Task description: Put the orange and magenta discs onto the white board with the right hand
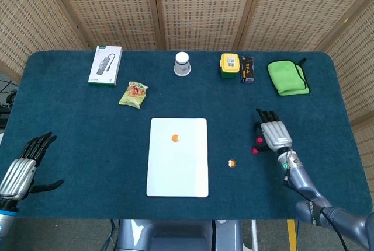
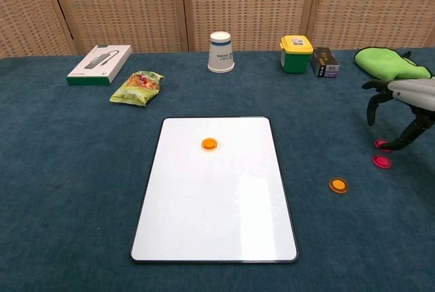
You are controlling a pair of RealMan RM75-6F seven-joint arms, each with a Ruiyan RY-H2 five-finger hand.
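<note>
Now the right robot hand (image 2: 401,112), fingers spread and holding nothing, hovers over the magenta discs (image 2: 382,161) near the counter's (image 1: 70,134) right edge.

Woven wicker screen panels (image 1: 198,6) stand behind the blue-carpeted table (image 1: 70,128).

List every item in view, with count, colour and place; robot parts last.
White board: 1, white, table centre.
Orange discs: 2; one on the board, one on the cloth right of it.
Magenta discs: 2, by the right hand.
Paper cup: 1, white, far centre.
Container: 1, yellow-green, right of cup.
Small box: 1, dark.
Cloth: 1, green, far right.
Boxed product: 1, white, far left.
Snack packet: 1, green-yellow.
Left hand: open, near left.
Right hand: open, over magenta discs.
</note>
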